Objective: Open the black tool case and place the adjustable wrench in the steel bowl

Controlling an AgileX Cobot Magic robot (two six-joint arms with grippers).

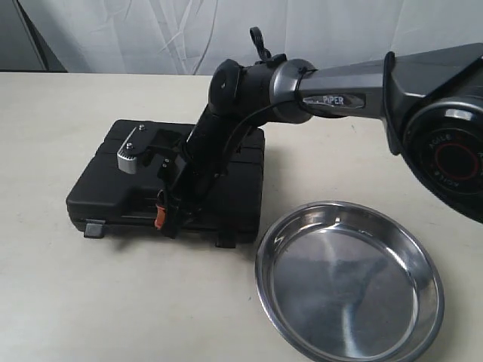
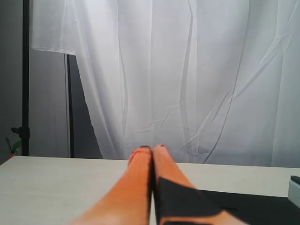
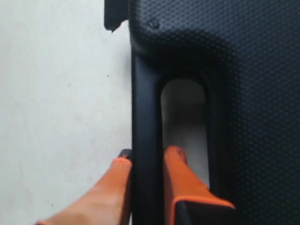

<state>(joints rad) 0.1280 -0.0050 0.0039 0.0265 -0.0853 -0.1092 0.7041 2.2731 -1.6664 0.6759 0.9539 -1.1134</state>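
The black tool case (image 1: 113, 192) is tilted on the table, its front edge lifted, with its lid down. My right gripper (image 1: 167, 222) reaches across to its front edge. In the right wrist view the right gripper (image 3: 147, 157) is shut on the case's moulded handle bar (image 3: 146, 108), one orange finger outside it and one in the handle slot. The case's dimpled surface (image 3: 253, 70) fills that side of the view. To the right of the case the steel bowl (image 1: 349, 286) stands empty. The adjustable wrench is out of sight. My left gripper (image 2: 152, 150) is shut on nothing, away from the case.
Two small latches (image 1: 94, 228) (image 1: 225, 241) hang at the case's front edge. The right arm (image 1: 332, 94) stretches over the table behind the bowl. A white curtain (image 2: 187, 70) hangs behind the table.
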